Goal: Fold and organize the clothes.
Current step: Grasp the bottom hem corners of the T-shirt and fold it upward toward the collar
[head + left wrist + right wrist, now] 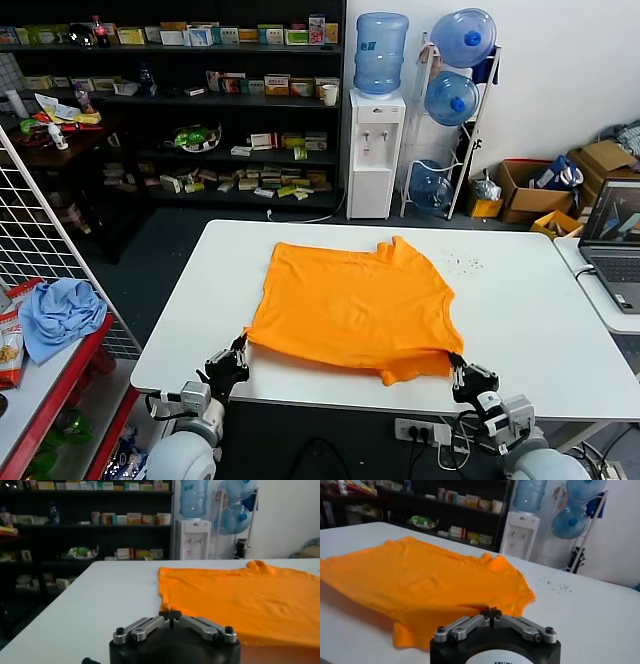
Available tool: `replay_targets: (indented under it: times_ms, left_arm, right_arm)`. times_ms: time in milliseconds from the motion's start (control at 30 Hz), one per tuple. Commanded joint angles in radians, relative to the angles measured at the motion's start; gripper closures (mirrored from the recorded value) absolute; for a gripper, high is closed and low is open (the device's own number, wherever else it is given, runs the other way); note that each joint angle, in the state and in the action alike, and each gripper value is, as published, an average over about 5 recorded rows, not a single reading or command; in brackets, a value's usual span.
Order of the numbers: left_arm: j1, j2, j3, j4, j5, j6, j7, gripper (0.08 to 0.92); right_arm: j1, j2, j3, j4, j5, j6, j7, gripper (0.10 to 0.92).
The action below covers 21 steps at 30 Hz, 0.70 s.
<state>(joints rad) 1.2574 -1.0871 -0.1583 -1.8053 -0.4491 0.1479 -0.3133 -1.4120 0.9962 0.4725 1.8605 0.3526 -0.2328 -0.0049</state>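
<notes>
T-shirt (pixel 355 305) flat on table (pixel 540 330) | left hand (pixel 236 357), right hand (pixel 459 371) at near corners (touching)

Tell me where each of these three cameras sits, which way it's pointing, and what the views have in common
Head view: on the robot's head, looking forward and down at the white table and orange T-shirt; left claw and right claw show at the near edge.
Left wrist view: on the left arm, facing across the table toward the shelves; left claw in the foreground.
Right wrist view: on the right arm, facing the same way; right claw in the foreground.
Shared: T-shirt, table, water dispenser.
</notes>
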Motion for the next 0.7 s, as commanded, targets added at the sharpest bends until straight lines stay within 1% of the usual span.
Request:
replay_targets:
  times_ms: [33,267,467,533,600,700]
  left_arm:
    - [-0.161,-0.034,0.031,0.152,0.015,-0.01,-0.001,0.91]
    - [-0.29,-0.049,0.073,0.264,0.005,-0.006,-0.003,0.91]
    - [-0.344,-0.036,0.124,0.322,-0.015,-0.004,0.015,0.91]
    - [-0.344,-0.033,0.133,0.322,-0.015,-0.001,0.024,0.909]
    - [-0.336,-0.031,0.134,0.31,-0.015,0.0,0.029,0.889]
    - [-0.3,-0.019,0.128,0.26,-0.027,0.005,0.025,0.819]
  right_arm:
    - [0.196,-0.022,-0.034,-0.168,0.039,0.053,-0.017,0.901]
    - [0.378,-0.014,-0.119,-0.335,0.059,0.035,-0.021,0.901]
    - [0.442,0.008,-0.18,-0.417,0.06,0.007,-0.026,0.897]
    - [0.448,0.019,-0.189,-0.417,0.062,-0.016,-0.022,0.871]
    - [0.442,0.025,-0.191,-0.399,0.064,-0.039,-0.017,0.819]
    - [0.397,0.018,-0.179,-0.331,0.085,-0.08,-0.007,0.741]
